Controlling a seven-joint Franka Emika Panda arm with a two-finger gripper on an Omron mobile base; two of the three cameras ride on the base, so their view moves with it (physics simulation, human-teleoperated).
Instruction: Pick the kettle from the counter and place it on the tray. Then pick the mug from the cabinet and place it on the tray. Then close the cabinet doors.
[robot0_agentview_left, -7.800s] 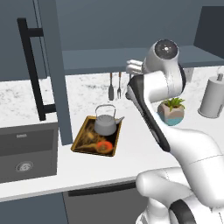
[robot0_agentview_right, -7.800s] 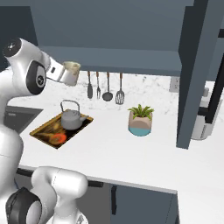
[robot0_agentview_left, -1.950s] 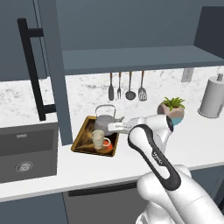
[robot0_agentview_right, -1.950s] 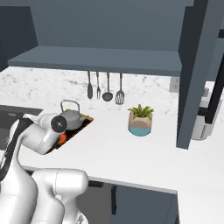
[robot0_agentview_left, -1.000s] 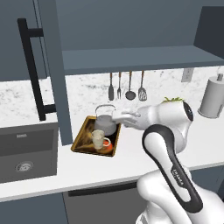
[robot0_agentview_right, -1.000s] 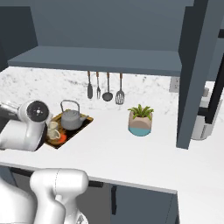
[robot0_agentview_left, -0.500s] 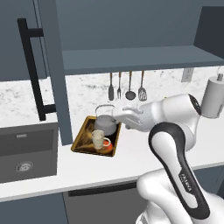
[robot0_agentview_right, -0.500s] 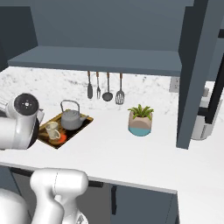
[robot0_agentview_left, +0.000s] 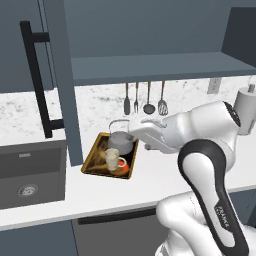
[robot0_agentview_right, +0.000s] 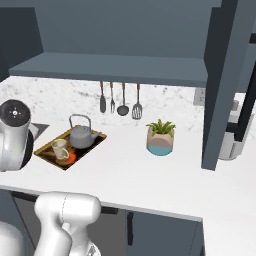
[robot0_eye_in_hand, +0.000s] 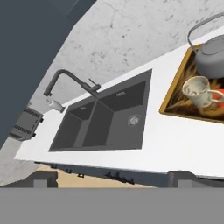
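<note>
**On the tray: both items placed, doors next**

On the tray (robot0_agentview_left: 92, 166), left bench (robot0_agentview_right: 150, 175), kettle (robot0_agentview_left: 122, 142) sits far, mug (robot0_agentview_left: 114, 160) near. Hand (robot0_agentview_left: 136, 135) is up in the air, away from the kettle; grip state unclear. Next: reach the left cabinet door (robot0_agentview_left: 35, 80) and swing it shut.

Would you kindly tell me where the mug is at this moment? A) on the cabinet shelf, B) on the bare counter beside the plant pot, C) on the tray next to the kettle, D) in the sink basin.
C: the mug stands upright inside the tray, just in front of the kettle, as the right base view and the hand view also show.
</note>
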